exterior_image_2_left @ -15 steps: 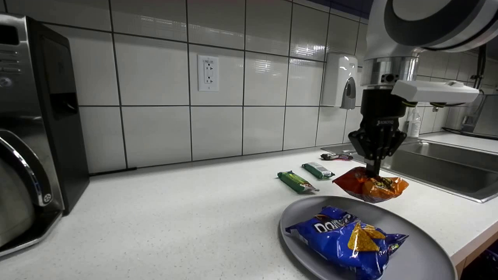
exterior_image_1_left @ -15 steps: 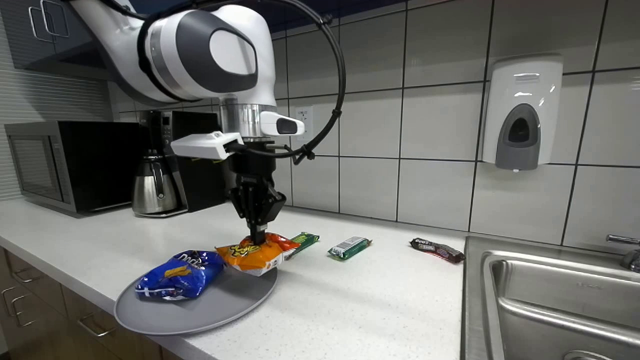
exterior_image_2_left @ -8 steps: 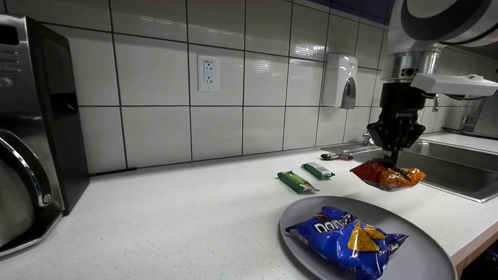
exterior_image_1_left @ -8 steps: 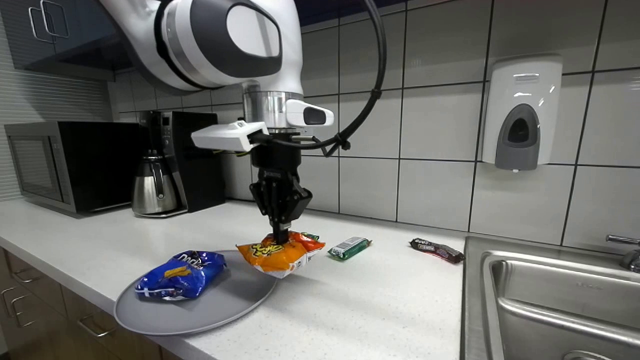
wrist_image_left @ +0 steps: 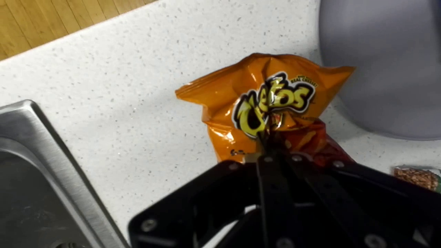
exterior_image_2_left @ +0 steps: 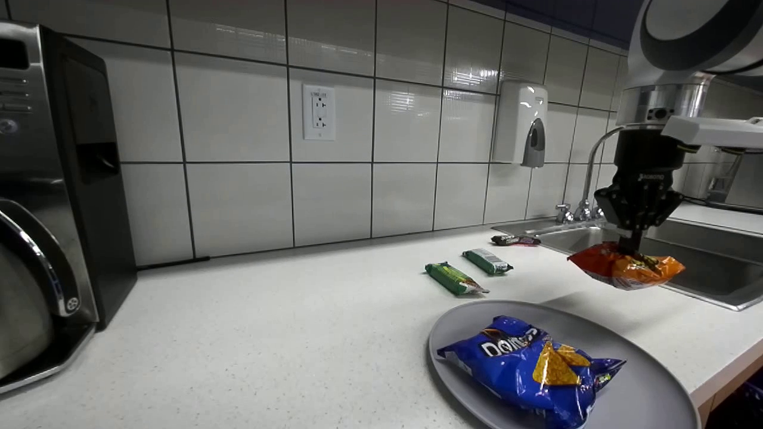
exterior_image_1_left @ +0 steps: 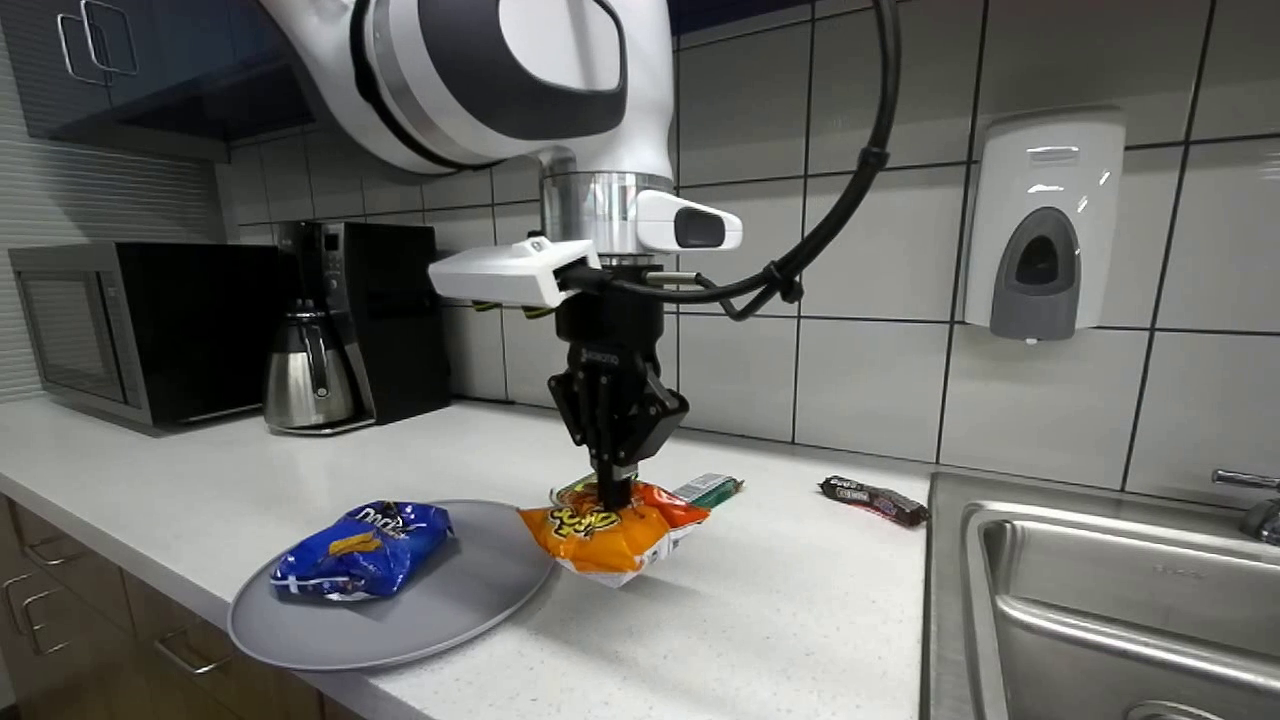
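My gripper (exterior_image_1_left: 614, 494) points straight down and is shut on the middle of an orange Cheetos bag (exterior_image_1_left: 598, 540). In the wrist view the fingertips pinch creased film just below the logo of the bag (wrist_image_left: 293, 94). The bag hangs above the counter beside the grey plate (exterior_image_1_left: 475, 590), its shadow falling on the worktop. On that plate lies a blue Doritos bag (exterior_image_2_left: 524, 369). Behind the held bag are two green-wrapped bars, a nearer one (exterior_image_2_left: 454, 279) and a farther one (exterior_image_2_left: 487, 261); the held bag partly covers these in an exterior view.
A dark-wrapped bar (exterior_image_1_left: 875, 500) lies close to the steel sink (exterior_image_1_left: 960, 620). The tiled wall carries a soap dispenser (exterior_image_1_left: 1045, 225). Toward the far left stand a coffee maker with its steel pot (exterior_image_1_left: 310, 370) and a microwave (exterior_image_1_left: 150, 330). A faucet (exterior_image_2_left: 590, 173) rises behind the sink.
The gripper has carried the Cheetos bag rightward in both exterior views, from over the plate's edge to beside it, over the counter. The Doritos bag, plate and bars stay put.
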`<state>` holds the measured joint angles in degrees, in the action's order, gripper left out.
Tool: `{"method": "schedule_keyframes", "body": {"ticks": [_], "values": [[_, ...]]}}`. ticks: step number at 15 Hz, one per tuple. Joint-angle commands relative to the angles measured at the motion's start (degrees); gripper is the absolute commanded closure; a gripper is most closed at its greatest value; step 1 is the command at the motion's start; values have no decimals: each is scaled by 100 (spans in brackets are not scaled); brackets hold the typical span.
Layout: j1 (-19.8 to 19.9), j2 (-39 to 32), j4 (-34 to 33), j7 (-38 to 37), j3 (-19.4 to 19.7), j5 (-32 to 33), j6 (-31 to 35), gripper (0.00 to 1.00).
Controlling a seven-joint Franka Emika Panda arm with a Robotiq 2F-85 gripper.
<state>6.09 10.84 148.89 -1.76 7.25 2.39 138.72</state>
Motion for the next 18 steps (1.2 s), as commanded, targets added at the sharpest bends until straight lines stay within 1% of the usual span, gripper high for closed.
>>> {"method": "schedule_keyframes", "body": {"ticks": [1,9,18], "values": [[234,25,-53,166,126,159,-135,100],[522,-299,-237,196,409,210,-68,100],[580,-845,-574,172,539,157,-5,100]]}}
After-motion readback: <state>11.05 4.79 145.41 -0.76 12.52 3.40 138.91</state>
